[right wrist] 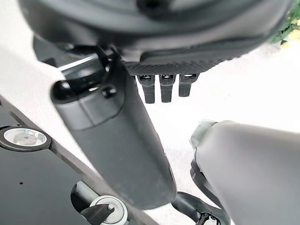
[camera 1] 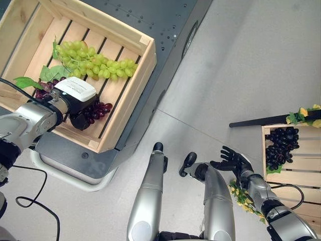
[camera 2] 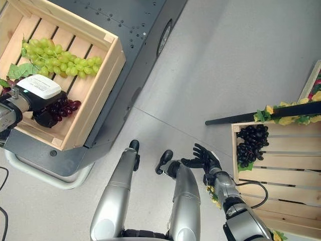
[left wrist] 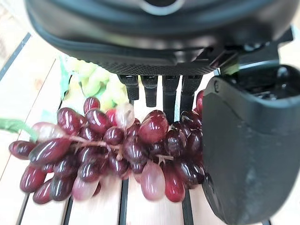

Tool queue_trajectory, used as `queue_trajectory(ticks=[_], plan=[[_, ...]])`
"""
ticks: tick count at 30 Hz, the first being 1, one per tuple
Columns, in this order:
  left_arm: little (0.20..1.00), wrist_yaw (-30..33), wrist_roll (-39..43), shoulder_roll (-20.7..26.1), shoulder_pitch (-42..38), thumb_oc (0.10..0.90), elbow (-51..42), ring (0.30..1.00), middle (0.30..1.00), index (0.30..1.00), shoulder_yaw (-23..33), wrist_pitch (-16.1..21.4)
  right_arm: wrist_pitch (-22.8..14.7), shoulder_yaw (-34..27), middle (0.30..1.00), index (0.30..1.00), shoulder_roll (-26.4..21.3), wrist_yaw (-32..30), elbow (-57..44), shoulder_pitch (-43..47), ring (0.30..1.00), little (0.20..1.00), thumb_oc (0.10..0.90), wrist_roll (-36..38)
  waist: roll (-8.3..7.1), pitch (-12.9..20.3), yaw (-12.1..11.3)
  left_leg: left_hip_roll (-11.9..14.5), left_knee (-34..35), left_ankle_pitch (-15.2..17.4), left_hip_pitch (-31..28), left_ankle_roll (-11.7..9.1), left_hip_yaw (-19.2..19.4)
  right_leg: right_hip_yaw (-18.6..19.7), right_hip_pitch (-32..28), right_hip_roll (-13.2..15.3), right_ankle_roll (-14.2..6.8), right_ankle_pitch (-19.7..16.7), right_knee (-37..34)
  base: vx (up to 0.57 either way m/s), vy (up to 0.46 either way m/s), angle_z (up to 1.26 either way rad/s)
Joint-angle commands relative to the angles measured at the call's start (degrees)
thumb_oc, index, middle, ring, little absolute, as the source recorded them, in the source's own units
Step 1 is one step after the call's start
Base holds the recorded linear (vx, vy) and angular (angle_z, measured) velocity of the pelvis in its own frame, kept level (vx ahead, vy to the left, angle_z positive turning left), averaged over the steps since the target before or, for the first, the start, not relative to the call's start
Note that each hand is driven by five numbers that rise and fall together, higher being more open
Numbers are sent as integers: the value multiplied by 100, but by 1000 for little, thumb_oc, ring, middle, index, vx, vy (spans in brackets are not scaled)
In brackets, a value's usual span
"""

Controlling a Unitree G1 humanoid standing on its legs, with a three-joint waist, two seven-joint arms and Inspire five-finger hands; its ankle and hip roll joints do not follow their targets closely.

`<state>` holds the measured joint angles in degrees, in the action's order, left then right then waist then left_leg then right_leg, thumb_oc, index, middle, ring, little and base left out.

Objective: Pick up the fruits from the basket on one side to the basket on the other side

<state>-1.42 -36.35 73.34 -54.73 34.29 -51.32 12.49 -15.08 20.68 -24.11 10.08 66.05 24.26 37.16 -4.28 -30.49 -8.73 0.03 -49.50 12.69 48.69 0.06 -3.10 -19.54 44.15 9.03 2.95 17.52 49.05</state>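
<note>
Two robot hands are in play: the left robot hand (camera 1: 80, 108) is lowered with fingers straight and thumb apart around the red grapes (left wrist: 112, 154), which lie on the slats of the left crate (camera 1: 128, 108) beside the green grapes (camera 1: 93, 63). The right robot hand (camera 1: 233, 161) hangs spread and empty near the right crate (camera 1: 291, 173) holding dark grapes (camera 1: 281, 145). Soft, loosely jointed berries probably slip; cupping around the central stem looks safest.
</note>
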Motion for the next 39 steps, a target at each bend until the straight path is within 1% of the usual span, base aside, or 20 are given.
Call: queue_trajectory(ticks=[1, 2, 3, 9, 15, 17, 18, 19, 20, 21, 22, 23, 24, 25, 26, 27, 29, 33, 38, 39], plan=[[900, -213, -165, 127, 153, 800, 265, 900, 900, 900, 173, -313, -335, -293, 900, 900, -291, 116, -83, -261, 900, 900, 800, 486, -20, 69, -115, -132, 742, -306, -148, 438, 302, -11, -376, -198, 33, -360, -163, 0, 0, 0], [535, -392, -156, 51, 200, 557, 325, 535, 535, 535, 175, -248, -339, -307, 900, 900, -288, 123, -72, -232, 900, 900, 800, 482, -23, 69, -110, -140, 767, -314, -156, 431, 298, -8, -384, -203, 29, -370, -193, 0, 0, 0], [300, -441, -134, 28, 218, 400, 343, 300, 300, 300, 179, -235, -347, -306, 900, 900, -284, 117, -70, -226, 900, 900, 800, 481, -21, 69, -109, -142, 781, -318, -161, 429, 297, -7, -387, -204, 29, -371, -201, 0, 0, 0], [300, -502, -93, -98, 255, 400, 460, 300, 300, 300, 167, -230, -335, -303, 900, 900, -304, 9, -114, -153, 900, 900, 800, 478, -7, 69, -85, -145, 818, -290, -194, 444, 309, -1, -406, -188, 24, -366, -250, 0, 0, 0], [300, -546, -206, -38, 81, 400, 475, 300, 300, 300, 54, -161, -316, -336, 900, 900, -321, -45, -126, -179, 900, 900, 800, 451, 32, 69, -69, -165, 834, -275, -243, 443, 318, 18, -424, -172, 10, -380, -264, 0, 0, 0], [300, -523, 67, 25, 95, 400, 395, 300, 300, 300, 62, -414, -371, -375, 900, 900, -305, -14, -92, -243, 900, 900, 800, 418, 68, 69, -82, -189, 895, -266, -363, 440, 323, 28, -533, -157, -2, -379, -312, 34, -25, 1], [300, -524, 67, 26, 101, 400, 392, 300, 300, 300, 67, -415, -371, -373, 900, 900, -305, -15, -93, -244, 900, 900, 800, 417, 69, 69, -80, -189, 897, -266, -366, 440, 323, 28, -537, -157, -3, -380, -314, 34, -23, 0], [300, -438, 463, 35, 195, 400, 364, 300, 300, 300, 162, -669, -395, -388, 900, 900, -304, -2, -69, -264, 900, 900, 800, 405, 97, 69, -98, -213, 940, -255, -479, 451, 342, 19, -651, -143, -7, -385, -376, 0, 0, 0], [300, -421, 506, 33, 211, 400, 362, 300, 300, 300, 178, -691, -399, -388, 900, 900, -304, -2, -67, -265, 900, 900, 800, 403, 100, 69, -98, -214, 944, -255, -488, 452, 343, 17, -661, -143, -8, -387, -383, 35, -23, -2], [300, -258, 815, -2, 355, 400, 401, 300, 300, 300, 320, -900, -405, -404, 900, 900, -306, 6, -68, -278, 900, 900, 800, 390, 118, 69, -110, -237, 964, -253, -558, 447, 348, 17, -736, -131, -14, -390, -429, 0, 0, 0], [300, 32, 1223, -60, 653, 400, 526, 300, 300, 300, 710, -1018, -419, -403, 900, 900, -316, 2, -79, -293, 900, 900, 800, 437, 150, 69, -141, -264, 989, -258, -641, 432, 351, 17, -816, -127, -9, -396, -487, 0, 0, 0], [300, 103, 1280, -65, 711, 400, 538, 300, 300, 300, 780, -1019, -424, -398, 900, 900, -320, 3, -83, -294, 900, 900, 800, 447, 157, 69, -138, -267, 992, -259, -654, 430, 352, 17, -829, -127, -8, -396, -494, 0, 0, 0], [300, 205, 1146, -109, 818, 400, 642, 300, 300, 300, 954, -903, -431, -413, 900, 900, -311, 5, -84, -308, 900, 900, 800, 454, 164, 69, -154, -280, 993, -258, -689, 427, 353, 14, -868, -124, -7, -398, -517, 87, -1, 0], [300, 460, 877, -113, 1183, 400, 777, 300, 300, 300, 1303, -668, -412, -432, 900, 900, -310, -5, -142, -390, 900, 900, 800, 434, 193, 69, -179, -316, 995, -144, -906, 385, 354, 83, -1076, -141, -72, -331, -568, 79, -1, 0], [300, 523, 891, -106, 1222, 400, 789, 300, 300, 300, 1357, -656, -414, -445, 900, 900, -314, -5, -156, -387, 900, 900, 800, 444, 199, 69, -184, -321, 1000, -166, -896, 383, 353, 73, -1071, -138, -58, -340, -575, 107, 0, -4], [300, 807, 971, -111, 1530, 400, 878, 300, 300, 300, 1695, -566, -383, -477, 900, 900, -301, -29, -219, -428, 900, 900, 800, 428, 231, 69, -218, -346, 1012, -121, -1033, 404, 376, 85, -1192, -138, -59, -297, -572, 36, -3, -6], [300, 1035, 1238, -159, 1762, 400, 989, 300, 300, 300, 1999, -521, -373, -470, 900, 900, -270, -70, -245, -439, 900, 900, 800, 427, 250, 69, -230, -362, 998, -82, -1121, 435, 384, 76, -1254, -115, -45, -257, -527, 34, -6, -8], [300, 1427, 1512, -515, 2273, 400, 1279, 300, 300, 300, 2700, -347, -343, -523, 900, 900, -161, -170, -293, -498, 900, 900, 800, 290, 325, 69, -245, -410, 989, -41, -1340, 456, 434, 97, -1433, -74, -19, -178, -470, 23, 14, -13], [300, 1750, 2837, -1034, 2883, 400, 1711, 300, 300, 300, 3864, -7, -229, -579, 900, 900, -88, -314, -486, -632, 900, 900, 800, -36, 410, 69, -207, -448, 1064, -37, -1653, 467, 487, 155, -1692, -40, 7, -116, -522, 20, 27, -3], [300, 1757, 3339, -1167, 2983, 400, 1832, 300, 300, 300, 4174, 111, -184, -566, 900, 900, -49, -404, -569, -667, 900, 900, 800, -107, 411, 70, -197, -453, 1085, -38, -1724, 469, 493, 164, -1755, -39, 15, -103, -545, 15, 1, -13]])
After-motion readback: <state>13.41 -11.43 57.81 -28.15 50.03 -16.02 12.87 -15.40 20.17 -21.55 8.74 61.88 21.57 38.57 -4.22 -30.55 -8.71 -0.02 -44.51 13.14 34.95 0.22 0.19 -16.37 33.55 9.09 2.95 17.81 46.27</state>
